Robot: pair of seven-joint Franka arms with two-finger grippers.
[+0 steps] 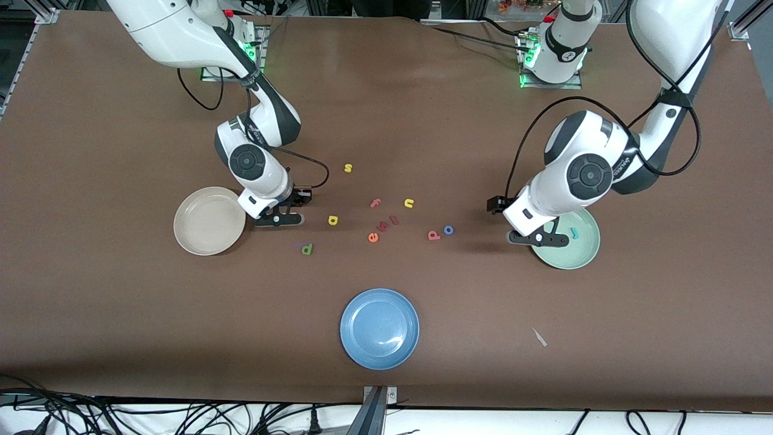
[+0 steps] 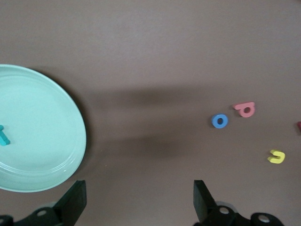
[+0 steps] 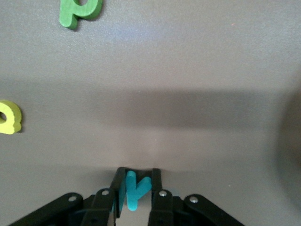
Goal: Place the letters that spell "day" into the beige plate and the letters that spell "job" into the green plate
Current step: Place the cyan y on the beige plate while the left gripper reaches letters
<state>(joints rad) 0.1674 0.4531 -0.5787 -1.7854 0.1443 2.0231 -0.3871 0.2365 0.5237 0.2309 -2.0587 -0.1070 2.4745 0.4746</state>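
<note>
My right hand (image 3: 134,188): over bare bench (image 1: 121,338) beside the beige plate (image 1: 208,220), pinching the y (image 3: 135,188).
My left hand (image 2: 136,200): fingers spread, over the green plate (image 1: 583,257) rim.
j (image 1: 574,232): in the green plate.
o (image 1: 449,229), p (image 1: 433,235): mid-bench, touching almost.
a (image 1: 333,220), d (image 1: 307,248): near the beige plate.
Third plate (image 1: 379,328): near the bench's front-camera edge.

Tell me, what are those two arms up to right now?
Right gripper shut on teal toy letter y beside beige plate. Left gripper open at mint-green plate, teal j inside. Nothing blocking.
</note>
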